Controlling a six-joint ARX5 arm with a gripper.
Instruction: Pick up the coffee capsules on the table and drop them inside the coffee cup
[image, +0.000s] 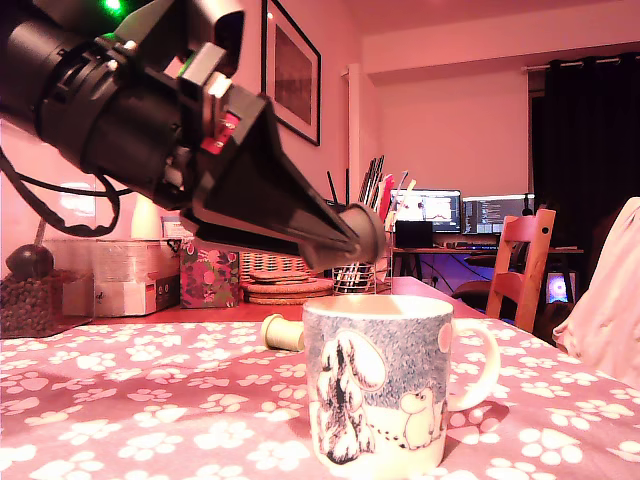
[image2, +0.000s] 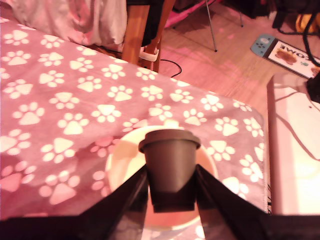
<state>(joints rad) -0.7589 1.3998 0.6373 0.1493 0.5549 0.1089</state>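
the coffee cup (image: 378, 385) stood on the table (image: 150, 400) near its front edge. a capsule (image: 281, 332) lay on the table behind the cup, to the exterior view's left. the gripper (image2: 171, 187) held another capsule (image2: 170, 167) directly above the cup's mouth.

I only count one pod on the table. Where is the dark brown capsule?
The dark brown capsule is clamped in the gripper, held just above the open mouth of the Moomin mug, near the middle of the exterior view.
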